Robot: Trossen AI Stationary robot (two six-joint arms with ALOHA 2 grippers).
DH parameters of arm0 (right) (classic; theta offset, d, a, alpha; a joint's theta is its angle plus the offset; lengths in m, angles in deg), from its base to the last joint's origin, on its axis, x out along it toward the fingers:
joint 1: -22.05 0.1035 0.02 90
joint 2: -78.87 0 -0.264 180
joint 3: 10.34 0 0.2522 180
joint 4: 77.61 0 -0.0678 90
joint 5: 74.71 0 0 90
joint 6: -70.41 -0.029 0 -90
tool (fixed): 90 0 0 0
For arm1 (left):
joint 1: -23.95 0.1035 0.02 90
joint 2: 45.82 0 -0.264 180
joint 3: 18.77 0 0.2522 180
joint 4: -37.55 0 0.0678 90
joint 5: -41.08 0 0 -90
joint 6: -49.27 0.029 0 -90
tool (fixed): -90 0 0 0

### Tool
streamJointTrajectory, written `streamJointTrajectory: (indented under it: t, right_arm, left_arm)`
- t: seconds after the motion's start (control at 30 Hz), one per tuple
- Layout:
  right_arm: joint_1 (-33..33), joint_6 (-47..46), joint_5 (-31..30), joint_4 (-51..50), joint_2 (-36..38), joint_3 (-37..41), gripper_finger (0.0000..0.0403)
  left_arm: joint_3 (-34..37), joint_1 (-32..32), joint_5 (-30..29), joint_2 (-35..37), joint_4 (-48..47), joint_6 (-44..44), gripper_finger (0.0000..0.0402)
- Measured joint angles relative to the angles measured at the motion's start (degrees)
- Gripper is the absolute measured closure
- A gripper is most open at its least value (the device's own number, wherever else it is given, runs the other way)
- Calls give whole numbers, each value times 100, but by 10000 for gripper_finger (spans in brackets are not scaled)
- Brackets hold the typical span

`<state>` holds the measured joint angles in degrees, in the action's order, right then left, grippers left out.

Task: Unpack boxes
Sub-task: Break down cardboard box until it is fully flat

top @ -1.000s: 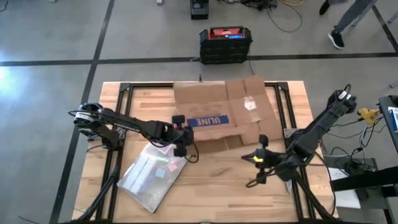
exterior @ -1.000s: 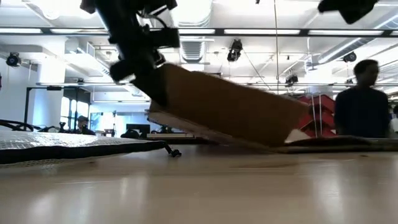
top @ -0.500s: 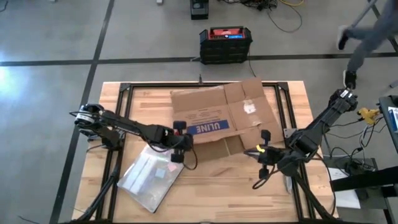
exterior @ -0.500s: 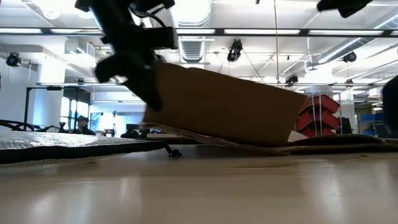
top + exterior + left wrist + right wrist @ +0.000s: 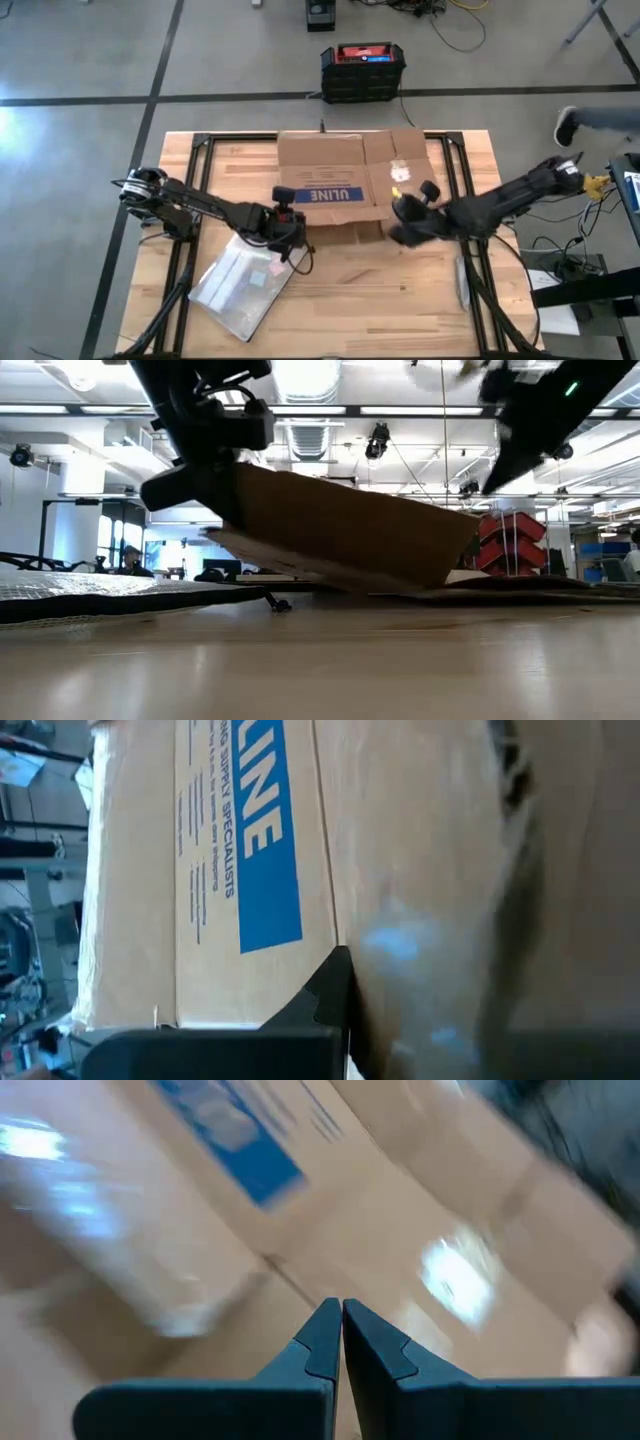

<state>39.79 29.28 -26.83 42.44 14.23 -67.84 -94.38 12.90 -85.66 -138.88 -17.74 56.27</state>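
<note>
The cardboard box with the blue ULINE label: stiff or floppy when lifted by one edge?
The cardboard box lies opened out, flaps spread, so it will probably flex at its creases. In the low view one end rides up at the left end effector without sagging, suggesting fairly stiff, light panels.

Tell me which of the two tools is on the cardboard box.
The left tool, at the cardboard box edge nearest the clear plastic bag, lifting that side. The right tool is shut and holds nothing.
</note>
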Motion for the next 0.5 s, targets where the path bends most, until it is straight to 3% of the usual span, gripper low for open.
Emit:
streamJointTrajectory:
  t: [0.13, 0.27, 0.4, 0.5]
  right_arm:
    - [-1080, -154, 556, 5, -359, 160, 403]
    - [-1974, 52, 1130, 295, -779, 328, 403]
    - [-2525, 141, 1470, 371, -1278, 417, 403]
    - [-2692, 216, 1526, 327, -1671, 450, 403]
  left_arm:
    - [0, 190, 438, 0, 1, -161, 391]
    - [-7, 319, 1001, 0, -173, -339, 354]
    - [-249, 318, 990, 27, -1494, -727, 301]
    - [-525, 320, 967, 96, -2616, -1486, 264]
